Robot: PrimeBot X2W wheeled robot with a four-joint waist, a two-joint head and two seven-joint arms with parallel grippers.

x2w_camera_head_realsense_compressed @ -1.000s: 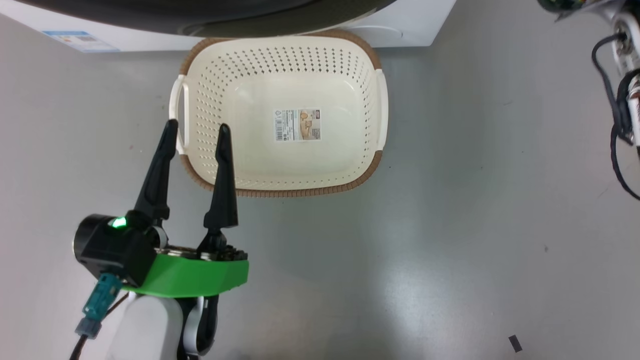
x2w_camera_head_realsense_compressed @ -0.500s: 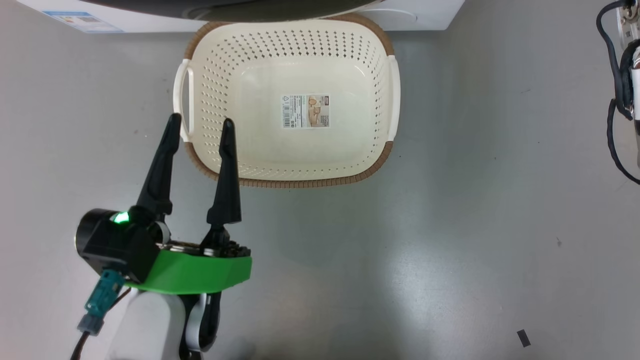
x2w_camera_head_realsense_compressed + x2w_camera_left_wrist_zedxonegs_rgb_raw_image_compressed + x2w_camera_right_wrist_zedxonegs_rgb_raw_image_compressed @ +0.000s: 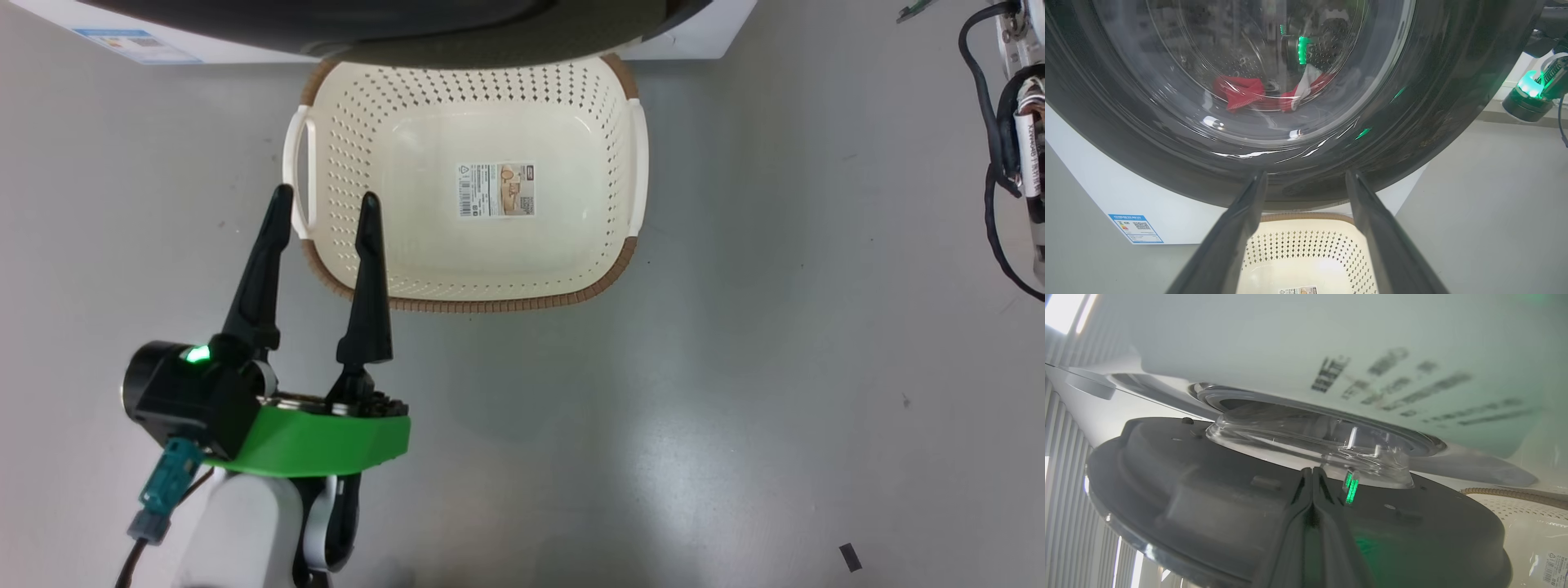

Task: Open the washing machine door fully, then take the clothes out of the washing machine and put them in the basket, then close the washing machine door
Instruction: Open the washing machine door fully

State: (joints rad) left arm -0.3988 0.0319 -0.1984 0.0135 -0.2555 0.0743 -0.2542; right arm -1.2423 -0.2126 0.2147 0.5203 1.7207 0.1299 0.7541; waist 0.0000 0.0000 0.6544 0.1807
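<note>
Two dark fingers of the left gripper [image 3: 325,193] stand well apart at the lower left of the head view. They hold nothing, and their tips lie over the near left corner of the basket [image 3: 490,304]. The basket sits on the grey floor [image 3: 735,367] at top centre, a label [image 3: 496,189] on its bottom, its far rim under the black washing machine door [image 3: 490,33]. In the left wrist view we see the red clothes [image 3: 1237,92] through the door's glass, lying inside the washing machine [image 3: 1106,192]. In the right wrist view the door stands ajar. The fingers of the right gripper [image 3: 1312,470] are pressed together, tips at the foot of the glass bowl; we cannot tell whether they touch it.
</note>
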